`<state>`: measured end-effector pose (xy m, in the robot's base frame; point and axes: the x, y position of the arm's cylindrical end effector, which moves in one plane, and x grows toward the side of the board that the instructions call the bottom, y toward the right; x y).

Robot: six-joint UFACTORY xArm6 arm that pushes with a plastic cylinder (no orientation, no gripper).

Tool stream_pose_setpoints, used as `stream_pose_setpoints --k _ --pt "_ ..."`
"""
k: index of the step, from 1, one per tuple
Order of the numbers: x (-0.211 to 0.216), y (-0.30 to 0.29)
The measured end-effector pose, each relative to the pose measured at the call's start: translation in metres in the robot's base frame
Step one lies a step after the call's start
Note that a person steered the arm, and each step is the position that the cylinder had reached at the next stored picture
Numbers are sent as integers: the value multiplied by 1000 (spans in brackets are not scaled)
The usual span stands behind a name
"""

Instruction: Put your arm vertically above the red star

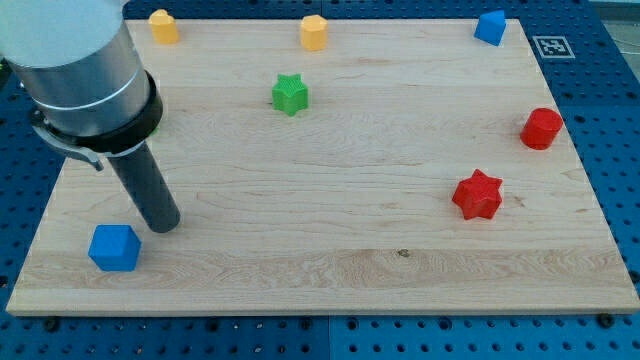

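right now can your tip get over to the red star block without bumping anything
Probably yes. My tip sits beside the blue cube at the view's lower left; the red star block lies toward the view's right, and no block stands on the bare wooden board between them.

The board (330,270) carries eight blocks. Along its top edge: one block (163,26) at the view's left, a second (314,32) centrally, a third (490,27) at right. A star (290,95) lies below the central one. At right, a cylinder (541,129) sits above another star (477,195). My tip (163,226) stands just beside the cube (113,248) at bottom left.
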<state>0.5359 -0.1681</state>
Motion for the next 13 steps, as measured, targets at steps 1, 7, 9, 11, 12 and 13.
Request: stream_pose_setpoints --k 1,7,9,11,12,13 --pt "0 0" --pt "-32 50" --pt "-33 50" --pt "-36 76" --pt "-36 80" --pt "-36 80"
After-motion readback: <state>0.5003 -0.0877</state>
